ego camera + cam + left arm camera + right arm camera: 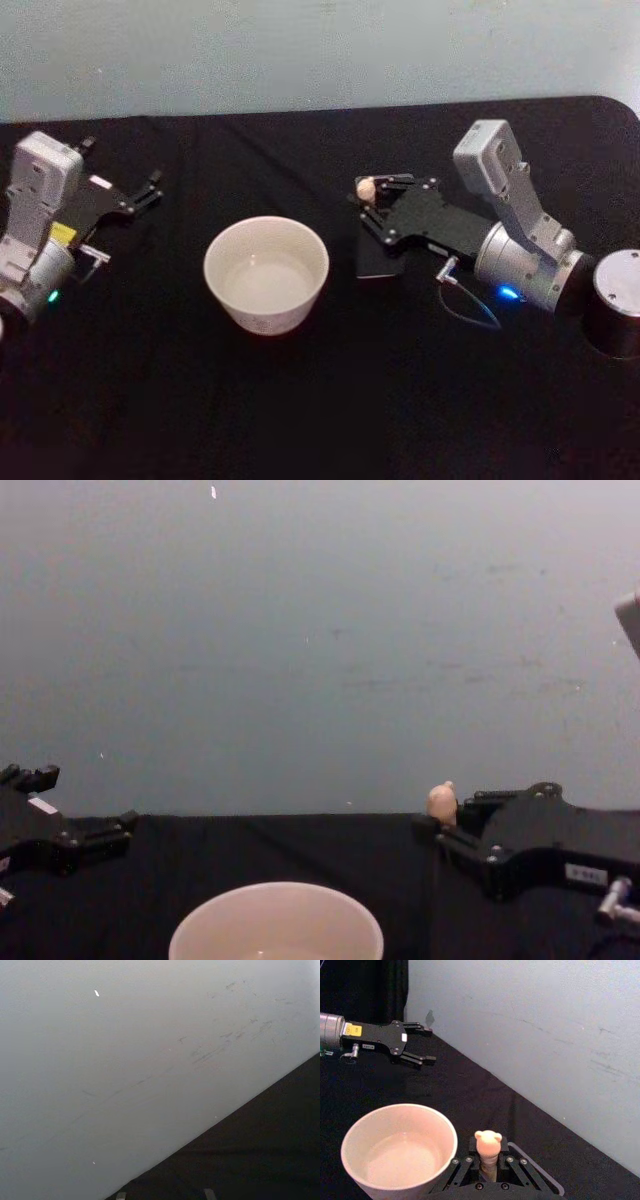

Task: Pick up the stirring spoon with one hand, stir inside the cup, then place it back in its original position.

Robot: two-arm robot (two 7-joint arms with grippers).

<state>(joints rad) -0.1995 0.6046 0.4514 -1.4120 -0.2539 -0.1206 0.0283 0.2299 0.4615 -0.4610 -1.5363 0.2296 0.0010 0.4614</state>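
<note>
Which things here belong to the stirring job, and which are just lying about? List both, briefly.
Job:
- spoon, upright at the right end effector
- cup
- holder, dark, under the spoon

Lying about:
- left end effector, open, parked at the left of the table
- wall behind

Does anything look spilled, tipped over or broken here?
Nothing stands out. The cup stands upright on the black table with no spill around it, and the stirring spoon stands upright at the right gripper. The left gripper sits idle, far left.
</note>
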